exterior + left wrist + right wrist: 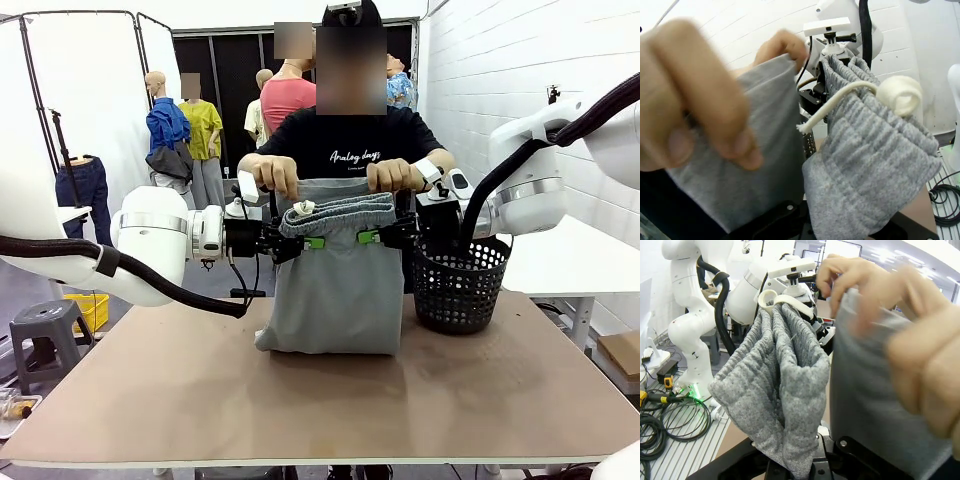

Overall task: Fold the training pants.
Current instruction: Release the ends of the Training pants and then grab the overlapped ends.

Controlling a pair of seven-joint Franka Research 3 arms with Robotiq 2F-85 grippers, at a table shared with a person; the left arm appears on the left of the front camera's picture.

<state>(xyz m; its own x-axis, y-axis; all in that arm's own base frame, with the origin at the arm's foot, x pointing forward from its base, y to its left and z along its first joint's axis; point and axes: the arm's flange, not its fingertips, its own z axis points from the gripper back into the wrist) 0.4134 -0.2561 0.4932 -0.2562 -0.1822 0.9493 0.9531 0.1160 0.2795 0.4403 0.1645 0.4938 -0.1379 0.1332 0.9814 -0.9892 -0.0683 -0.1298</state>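
Observation:
The light grey training pants [335,290] hang doubled over above the table, and their lower fold rests on the tabletop [300,400]. My left gripper [305,242] and right gripper [372,237] face each other, each shut on one end of the gathered waistband [335,213]. Behind it, the person's hands [275,178] hold the other end of the pants up at chest height. In the left wrist view the waistband [875,165] with its white drawstring [900,95] is bunched close by, beside a hand [690,100]. The right wrist view shows the waistband [785,385] and a hand [920,365].
A black mesh basket [460,280] stands on the table at the right, close to my right arm. A grey stool [40,340] and a yellow crate [90,310] sit on the floor at the left. A white table [570,260] stands at the right.

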